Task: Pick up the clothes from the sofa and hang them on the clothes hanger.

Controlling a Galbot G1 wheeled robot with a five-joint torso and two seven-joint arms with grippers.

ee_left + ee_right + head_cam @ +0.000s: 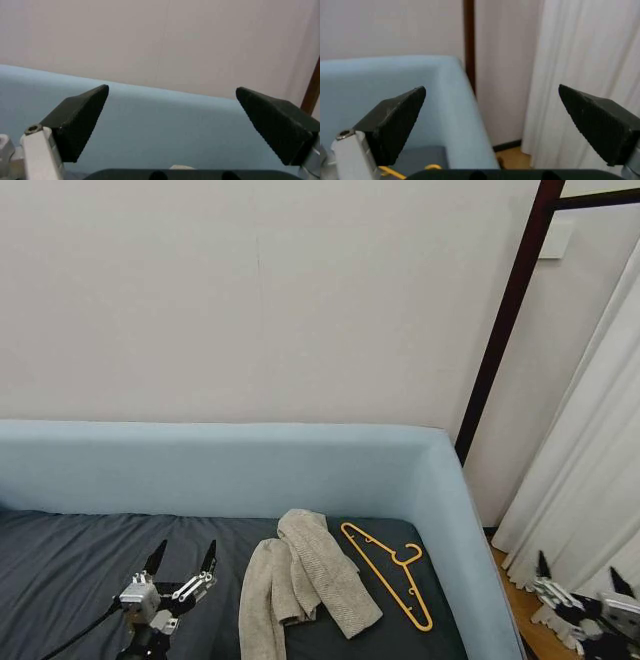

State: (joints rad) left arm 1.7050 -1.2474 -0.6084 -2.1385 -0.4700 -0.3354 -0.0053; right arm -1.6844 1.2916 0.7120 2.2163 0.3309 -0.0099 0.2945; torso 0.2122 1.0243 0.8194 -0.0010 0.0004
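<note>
The left gripper (185, 558) is closest, low down on the left. Its two black fingers are spread wide and hold nothing. It hangs over the dark seat (70, 570) of the sofa, near the clothes but not touching them.

The clothes (300, 585) lie on the seat, just to the right of that gripper. They are a soft beige knit thing, folded in long bumpy strips. Just beside them, on their right, lies a yellow hanger (383, 576), flat on the seat. Its hook points toward the sofa's right arm. The cloth and the hanger look very close, but I cannot tell if they touch.

The sofa (250, 470) is light blue, with a tall back behind the clothes and a side arm on the right.

The right gripper (578, 575) is low down on the right, past the sofa's arm and over the wooden floor (520, 610). Its fingers are spread wide too, with nothing in them.

A white curtain (590, 480) hangs by that gripper. A dark pole (505, 320) leans up between the sofa and the curtain. A plain pale wall (250, 300) is behind it all.
</note>
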